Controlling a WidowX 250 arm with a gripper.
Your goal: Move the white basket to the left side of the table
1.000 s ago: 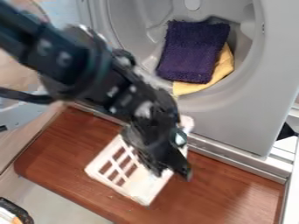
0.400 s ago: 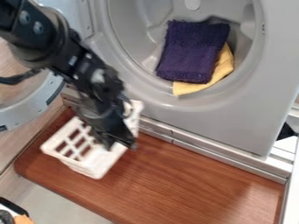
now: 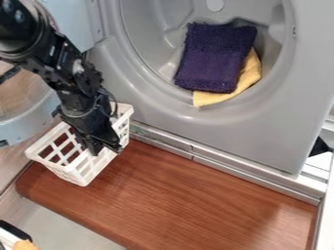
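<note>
white rectangular plastic basket with slotted walls (image 3: 79,174), at left end of the reddish-brown wood-grain tabletop (image 3: 189,195), near the grey machine front (image 3: 261,132). black two-finger gripper (image 3: 108,148) angled down over it, pinching its right-hand wall. dark purple textured cloth (image 3: 214,61) lies partly over a yellow cloth (image 3: 250,74) in the machine's round opening.

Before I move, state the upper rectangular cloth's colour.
The upper cloth is dark purple, in the camera view.

White basket (image 3: 70,169) — purple cloth (image 3: 215,58), yellow cloth (image 3: 250,74) — reddish-brown, wood-grained table (image 3: 189,190)
</note>
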